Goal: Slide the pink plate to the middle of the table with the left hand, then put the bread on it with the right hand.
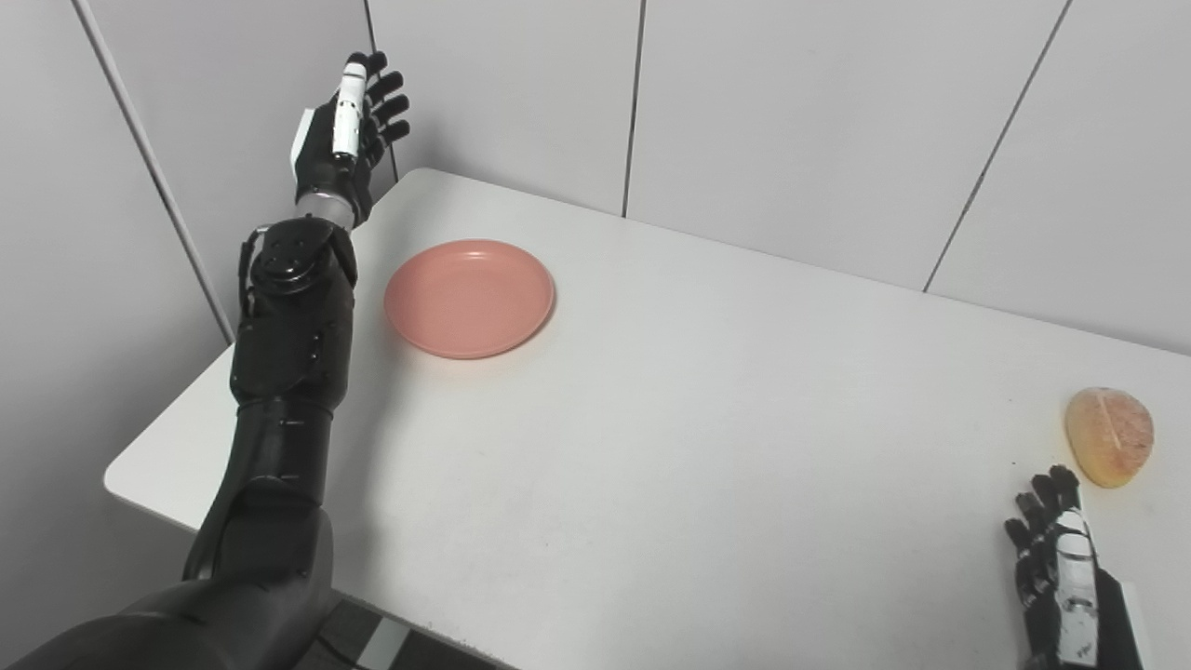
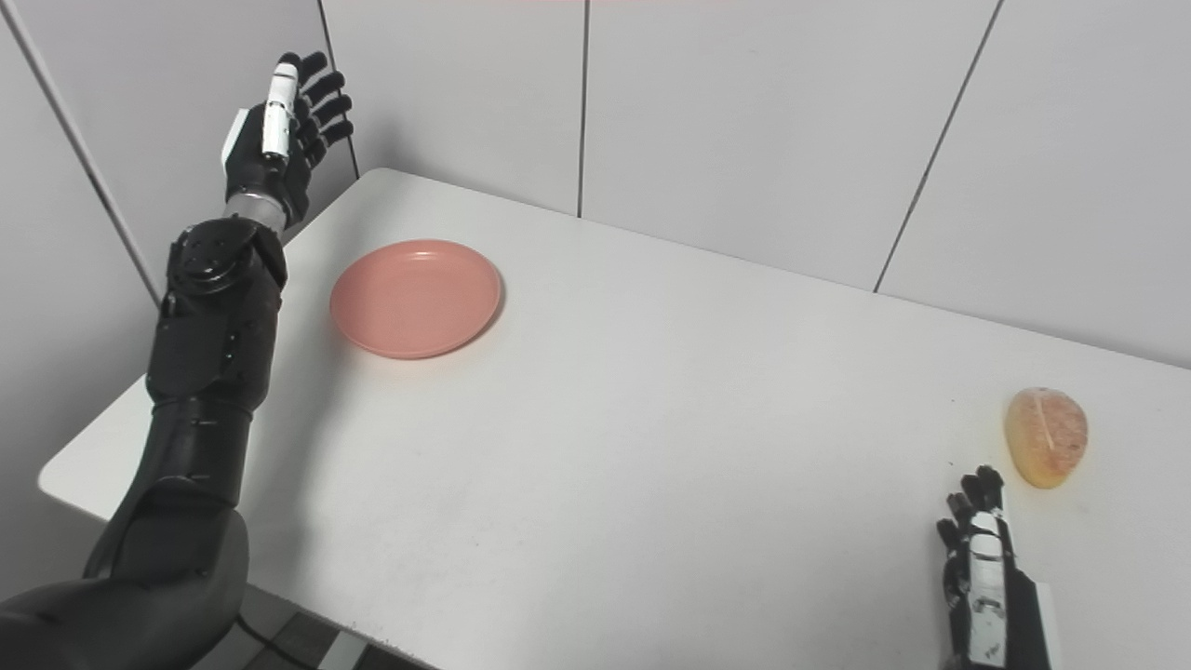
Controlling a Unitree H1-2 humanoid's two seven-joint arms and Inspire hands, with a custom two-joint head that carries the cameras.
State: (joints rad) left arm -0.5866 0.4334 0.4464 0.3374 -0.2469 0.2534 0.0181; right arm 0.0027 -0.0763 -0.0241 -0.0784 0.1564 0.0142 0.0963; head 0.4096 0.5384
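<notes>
The right hand (image 1: 1061, 568) is cut off by the bottom edge, so its wrist and arm stay out of sight. The bench (image 1: 707, 447) runs off the right and bottom edges. The left arm (image 1: 279, 391) covers part of the bench's left side and leaves the picture at the bottom corner.

The white table (image 1: 707, 419) lies bare across its whole middle, from near edge to far edge, so a hand could sweep there freely. The pink plate (image 1: 469, 298) sits at the far left with bare surface on its right and near sides; the left arm stands just beside its left rim, the left hand (image 1: 346, 130) raised open against the wall panels (image 1: 791, 112) that close off the far side. At the near right, the bread (image 1: 1110, 435) lies just beyond the open right hand (image 1: 1061, 568).
</notes>
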